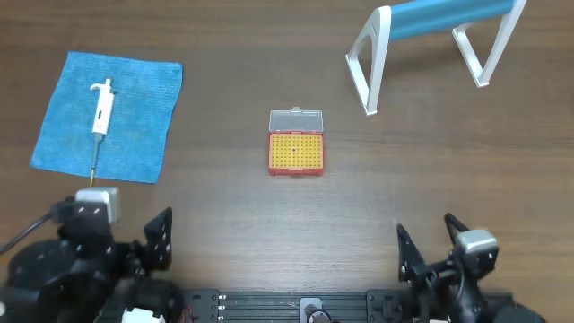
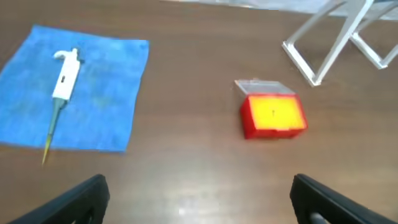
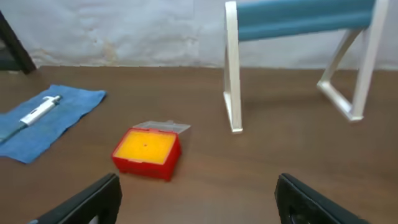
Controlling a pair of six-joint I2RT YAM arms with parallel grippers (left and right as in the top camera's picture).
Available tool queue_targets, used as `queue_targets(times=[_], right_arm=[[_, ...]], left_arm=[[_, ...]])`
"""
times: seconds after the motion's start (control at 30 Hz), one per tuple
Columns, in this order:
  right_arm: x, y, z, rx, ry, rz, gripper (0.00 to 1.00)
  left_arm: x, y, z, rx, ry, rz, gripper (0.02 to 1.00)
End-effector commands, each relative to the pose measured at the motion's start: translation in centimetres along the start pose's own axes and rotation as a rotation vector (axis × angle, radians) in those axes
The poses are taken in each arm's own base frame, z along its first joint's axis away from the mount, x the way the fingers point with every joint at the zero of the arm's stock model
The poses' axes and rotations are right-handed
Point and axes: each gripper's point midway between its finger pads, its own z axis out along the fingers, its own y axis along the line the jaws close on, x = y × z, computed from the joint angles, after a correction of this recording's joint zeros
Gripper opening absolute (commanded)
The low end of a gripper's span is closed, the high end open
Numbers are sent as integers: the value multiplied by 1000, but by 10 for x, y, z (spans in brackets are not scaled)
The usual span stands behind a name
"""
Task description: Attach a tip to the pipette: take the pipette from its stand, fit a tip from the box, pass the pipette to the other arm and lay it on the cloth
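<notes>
— Your left tool (image 2: pixel 199 185)?
— Mine gapes wide, empty, above the surface (image 1: pixel 224 211).
— The pipette (image 1: pixel 102 108)?
— Lying on the blue cloth (image 1: pixel 143 99), tip (image 1: pixel 93 164) fitted. Then the tip box (image 1: pixel 296 152) at the middle, the stand (image 1: pixel 430 22) far right, my right tool (image 3: pixel 198 186) also wide, empty.

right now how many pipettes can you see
1: the pipette lies on the blue cloth, its tip just past the cloth's edge. The stand holds none.

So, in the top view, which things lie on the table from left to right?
The blue cloth with the pipette lying on it → tip box → stand.
</notes>
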Motion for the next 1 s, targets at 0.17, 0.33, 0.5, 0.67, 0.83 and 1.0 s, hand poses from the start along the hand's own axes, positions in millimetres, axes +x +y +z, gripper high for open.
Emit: queue_targets(times=[0.17, 0.33, 0.5, 0.67, 0.83, 1.0], right_arm=[[41, -19, 47, 5, 74, 224, 794], [59, -23, 49, 24, 134, 250, 798], [69, -22, 48, 29, 173, 265, 801], [69, -22, 48, 29, 173, 266, 801], [54, -56, 47, 207, 95, 135, 801], [31, -94, 43, 431, -27, -6, 801]], left_arm=[[34, 6, 67, 2, 76, 104, 945], [56, 16, 81, -38, 144, 104, 945], [57, 14, 81, -28, 148, 102, 945], [57, 14, 81, -28, 148, 102, 945], [57, 14, 81, -28, 148, 102, 945], [57, 14, 81, -28, 148, 102, 945]])
